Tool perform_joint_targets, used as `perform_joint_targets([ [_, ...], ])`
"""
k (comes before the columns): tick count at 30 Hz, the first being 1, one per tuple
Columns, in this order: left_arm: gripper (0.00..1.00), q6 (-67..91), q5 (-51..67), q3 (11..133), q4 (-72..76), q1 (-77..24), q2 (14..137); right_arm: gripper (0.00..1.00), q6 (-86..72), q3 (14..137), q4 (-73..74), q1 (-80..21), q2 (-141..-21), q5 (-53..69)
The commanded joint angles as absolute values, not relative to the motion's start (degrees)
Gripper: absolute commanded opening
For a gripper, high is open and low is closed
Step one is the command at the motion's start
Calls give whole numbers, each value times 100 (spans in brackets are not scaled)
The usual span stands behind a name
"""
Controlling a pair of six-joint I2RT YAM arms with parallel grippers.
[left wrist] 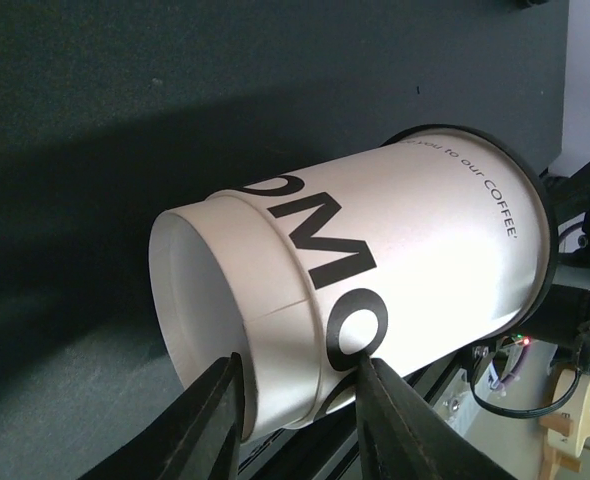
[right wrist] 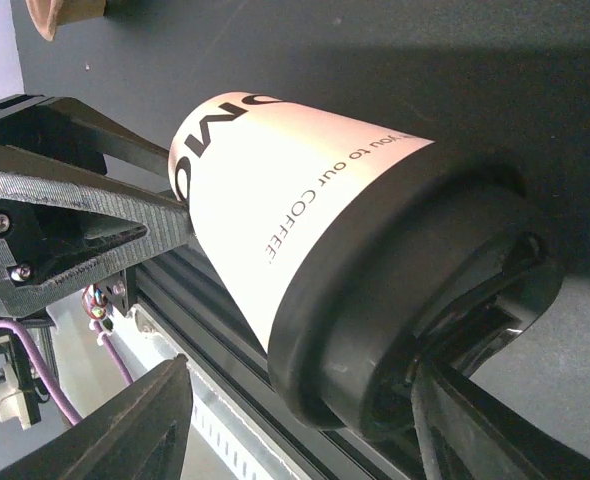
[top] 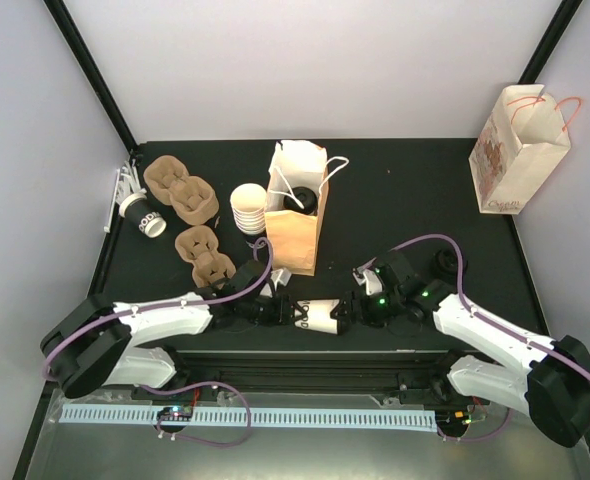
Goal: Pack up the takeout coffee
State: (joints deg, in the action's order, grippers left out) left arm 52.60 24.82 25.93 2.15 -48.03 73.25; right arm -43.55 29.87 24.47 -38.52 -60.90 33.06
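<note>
Black on white up front, browns behind!
Near centre, the white paper cup (top: 320, 316) shows bold black lettering, fine black script and a black plastic lid (right wrist: 375, 300). Beyond it there's a plain brown paper bag (top: 297, 225), with brown moulded-pulp carriers (top: 180, 190) to the left. Far right, a white paper bag (top: 515, 150) has reddish-brown print and orange-red handles. It's all on a black table (top: 405, 190).

I log the nearest cup (top: 320, 315): white, bold black lettering, black lid on, horizontal at the near edge, lid end right. Second cup (top: 143, 215), unlidded, lies on its side far left. Third cup (top: 300, 203) sits inside the brown bag (top: 295, 240), lid up.
</note>
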Motion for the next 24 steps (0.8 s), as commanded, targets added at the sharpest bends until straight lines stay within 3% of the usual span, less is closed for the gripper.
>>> perform_joint_targets([
  [1,32,5145,2518,2608,222,-4786,7617,63,-4467,3205,2199,-3849,-6054,3638],
  [24,34,5212,3169,2651,733,-4782,7929,61,-4495,4261,2845,-4036,-6001,3665],
])
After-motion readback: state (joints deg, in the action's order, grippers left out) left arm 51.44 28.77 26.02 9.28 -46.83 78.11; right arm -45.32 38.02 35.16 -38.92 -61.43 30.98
